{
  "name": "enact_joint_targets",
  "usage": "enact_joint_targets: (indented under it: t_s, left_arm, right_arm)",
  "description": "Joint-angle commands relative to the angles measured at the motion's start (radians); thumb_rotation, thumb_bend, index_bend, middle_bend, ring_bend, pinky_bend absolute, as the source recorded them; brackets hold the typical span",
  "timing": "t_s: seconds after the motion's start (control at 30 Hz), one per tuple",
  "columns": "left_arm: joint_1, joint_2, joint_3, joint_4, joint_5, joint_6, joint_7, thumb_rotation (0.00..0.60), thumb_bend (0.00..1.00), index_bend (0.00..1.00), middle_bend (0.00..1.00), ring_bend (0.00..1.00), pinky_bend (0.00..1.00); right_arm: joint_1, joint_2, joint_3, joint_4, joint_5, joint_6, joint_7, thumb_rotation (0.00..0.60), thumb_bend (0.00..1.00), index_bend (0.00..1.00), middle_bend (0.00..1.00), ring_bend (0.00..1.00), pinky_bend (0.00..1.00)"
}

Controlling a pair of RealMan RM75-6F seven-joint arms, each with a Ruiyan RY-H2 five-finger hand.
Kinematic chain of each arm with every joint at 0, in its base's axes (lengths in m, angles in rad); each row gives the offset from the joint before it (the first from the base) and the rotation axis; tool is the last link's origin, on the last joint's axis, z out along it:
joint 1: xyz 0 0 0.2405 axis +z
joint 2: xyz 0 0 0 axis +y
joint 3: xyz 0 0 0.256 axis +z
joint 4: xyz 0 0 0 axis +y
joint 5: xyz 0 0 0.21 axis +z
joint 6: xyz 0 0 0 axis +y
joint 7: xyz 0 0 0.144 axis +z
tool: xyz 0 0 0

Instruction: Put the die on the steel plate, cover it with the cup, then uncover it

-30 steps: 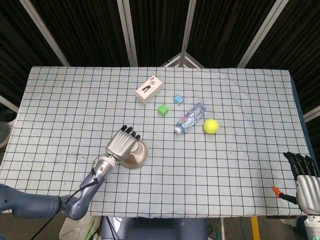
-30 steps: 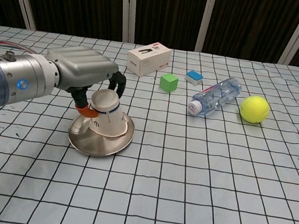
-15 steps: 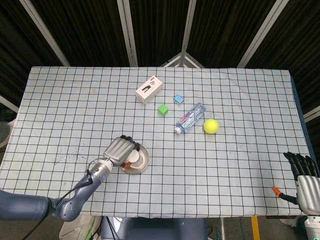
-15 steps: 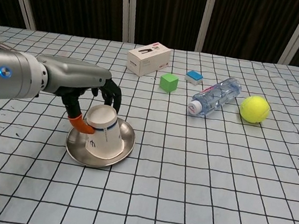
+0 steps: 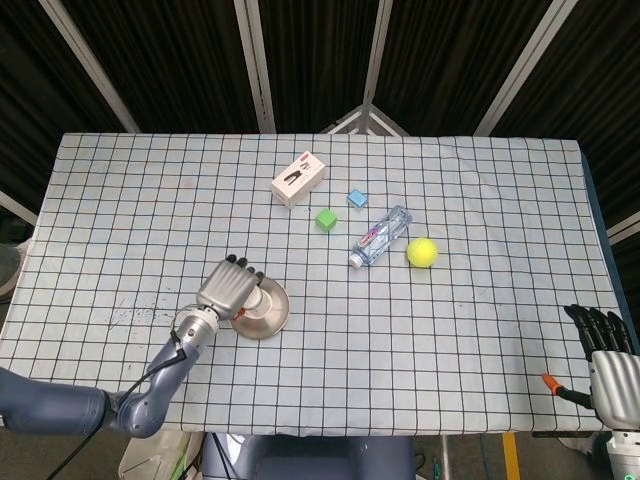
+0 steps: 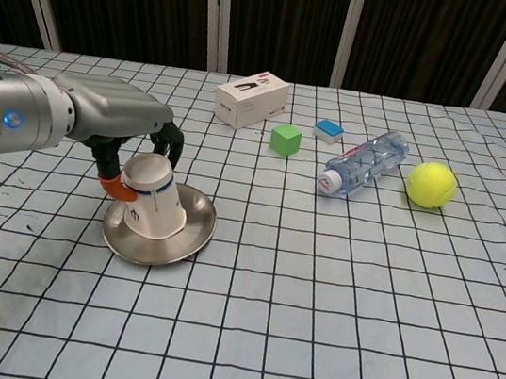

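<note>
Cup inverted, tilted, mouth on steel plate.

Die hidden beneath the cup; right hand cut off by frame edge.

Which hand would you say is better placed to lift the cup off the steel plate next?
The left hand: it already grips the upside-down cup on the steel plate. The right hand sits off the table's near right corner, holding nothing.
</note>
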Motion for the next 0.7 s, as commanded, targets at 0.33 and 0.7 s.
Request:
enact_joint_targets:
  t_s: [0.33, 0.7]
  left_arm:
    - [0.003, -0.140, 0.020, 0.192, 0.136, 0.031, 0.022, 0.600, 0.43, 0.46, 0.40, 0.23, 0.21]
    - [0.057, -0.104, 0.004, 0.146, 0.273, -0.086, -0.256, 0.600, 0.43, 0.47, 0.40, 0.24, 0.22]
  right_arm:
    - [0.001, 0.001, 0.000, 0.002, 0.004, -0.005, 0.007, 0.600, 0.13, 0.12, 0.14, 0.10, 0.03]
    - [0.002, 0.003, -0.002, -0.003, 0.006, -0.009, 0.004, 0.600, 0.13, 0.12, 0.14, 0.10, 0.03]
